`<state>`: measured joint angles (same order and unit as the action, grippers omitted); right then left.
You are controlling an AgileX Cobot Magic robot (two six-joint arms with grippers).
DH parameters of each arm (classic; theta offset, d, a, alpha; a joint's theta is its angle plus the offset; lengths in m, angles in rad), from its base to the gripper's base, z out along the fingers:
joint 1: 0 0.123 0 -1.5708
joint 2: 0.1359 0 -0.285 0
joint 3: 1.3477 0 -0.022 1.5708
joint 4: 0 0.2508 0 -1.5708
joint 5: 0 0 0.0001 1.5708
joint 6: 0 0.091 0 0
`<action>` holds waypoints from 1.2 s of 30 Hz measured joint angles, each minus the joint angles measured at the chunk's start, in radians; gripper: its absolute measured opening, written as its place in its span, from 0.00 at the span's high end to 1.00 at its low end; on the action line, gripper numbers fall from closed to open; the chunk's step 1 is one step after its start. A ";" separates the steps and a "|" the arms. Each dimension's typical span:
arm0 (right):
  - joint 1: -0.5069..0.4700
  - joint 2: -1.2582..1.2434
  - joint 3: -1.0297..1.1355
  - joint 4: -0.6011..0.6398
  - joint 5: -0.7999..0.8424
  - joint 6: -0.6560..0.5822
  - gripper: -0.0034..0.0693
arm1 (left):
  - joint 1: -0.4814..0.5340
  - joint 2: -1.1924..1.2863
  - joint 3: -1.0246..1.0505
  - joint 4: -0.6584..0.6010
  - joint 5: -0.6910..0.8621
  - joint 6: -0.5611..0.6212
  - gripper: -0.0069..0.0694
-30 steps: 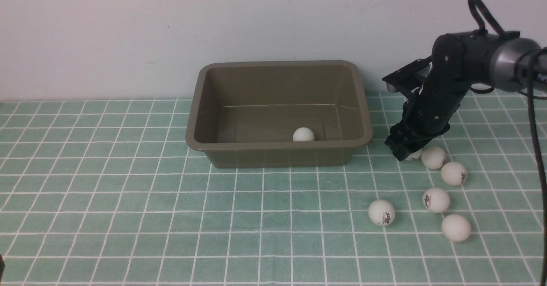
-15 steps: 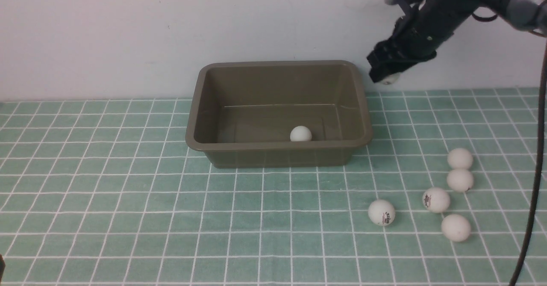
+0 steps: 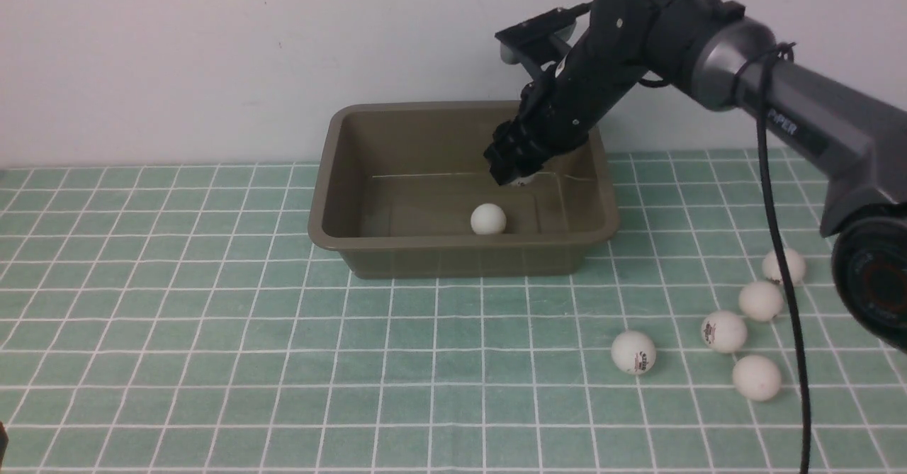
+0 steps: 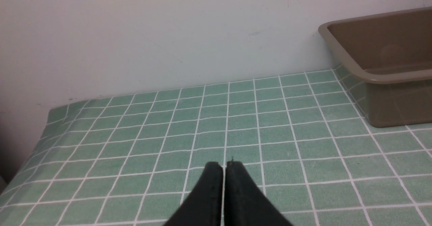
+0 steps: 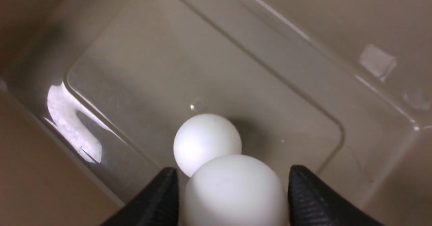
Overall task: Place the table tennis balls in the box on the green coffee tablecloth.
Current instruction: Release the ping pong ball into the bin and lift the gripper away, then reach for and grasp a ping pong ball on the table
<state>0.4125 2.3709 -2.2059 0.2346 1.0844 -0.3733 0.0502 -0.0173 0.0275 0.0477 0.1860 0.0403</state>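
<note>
Your right gripper (image 3: 514, 171) hangs over the far right part of the box (image 3: 460, 258), tips dipped below the rim. In the right wrist view one white ball (image 5: 236, 192) sits squarely between the two black fingertips (image 5: 162, 192). It fills almost the whole gap, with a thin sliver of space on one side, so I cannot tell whether the jaws are pinching it or have just let go. From the front, that ball (image 3: 523, 181) peeks out under the gripper tips, above the box floor.

A second ball (image 3: 488, 219) lies on the floor of the box near the front wall, just beyond the first in the wrist view.

Out on the green coffee tablecloth (image 3: 212, 318), right of the box, you have five table tennis balls (image 3: 723, 331) loose in a cluster.

Your left gripper (image 4: 223, 167) has its jaws pressed together, holding nothing, low over bare cloth, well to the left of the box.
</note>
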 joint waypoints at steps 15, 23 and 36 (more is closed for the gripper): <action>-0.003 -0.054 -0.167 -0.192 0.163 0.181 0.21 | 0.000 0.000 0.000 0.000 0.000 -0.001 0.92; -0.055 -0.242 -0.136 -0.378 0.169 0.327 0.21 | 0.000 0.000 0.000 0.000 0.000 -0.001 0.92; -0.238 -0.438 0.264 -0.343 0.170 0.402 0.22 | 0.000 0.000 0.001 0.000 0.000 -0.001 0.92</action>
<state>0.1748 1.9329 -1.9424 -0.1089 1.2540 0.0289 0.0502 -0.0173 0.0284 0.0477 0.1860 0.0394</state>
